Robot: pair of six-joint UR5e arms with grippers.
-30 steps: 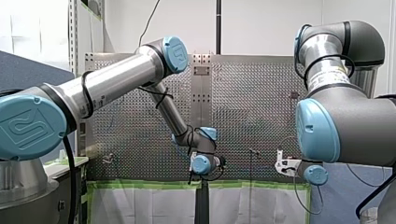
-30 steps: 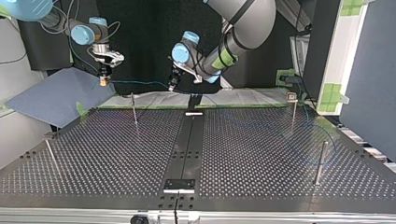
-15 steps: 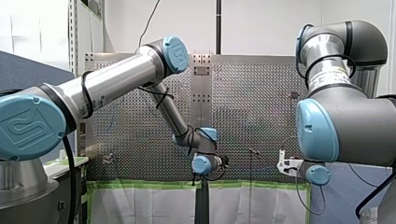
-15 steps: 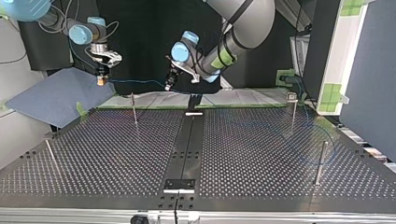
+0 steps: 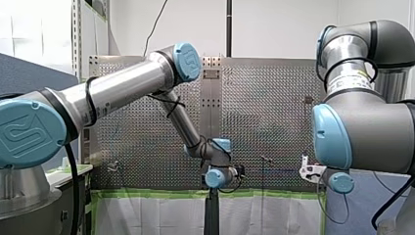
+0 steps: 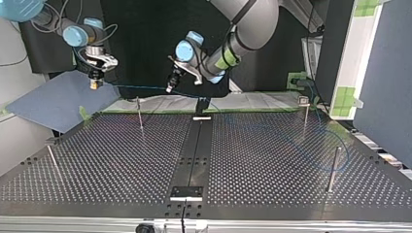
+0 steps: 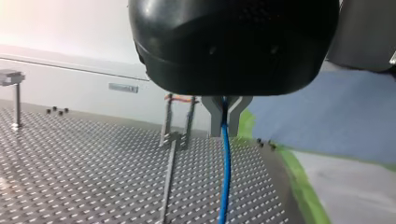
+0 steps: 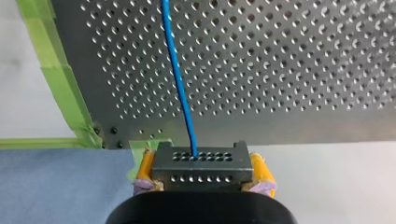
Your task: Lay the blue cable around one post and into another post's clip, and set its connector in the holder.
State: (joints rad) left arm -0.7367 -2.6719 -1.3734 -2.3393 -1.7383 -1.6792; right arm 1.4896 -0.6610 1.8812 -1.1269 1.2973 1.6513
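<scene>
Left gripper (image 7: 224, 115): jaws closed on blue cable (image 7: 226, 177) | right gripper (image 6: 95, 83): yellow pads clamp connector (image 8: 201, 172) | change over 1 s: both shifted toward top view's left | cable spans between grippers, above table (image 6: 121, 160) far edge

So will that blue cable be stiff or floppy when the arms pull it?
Probably floppy: the blue cable lies in a loose curve by the post at the top view's right. Likely light: it runs nearly straight from the connector in my right pincer to my left pincer, which it might slide through, being thin.
</scene>
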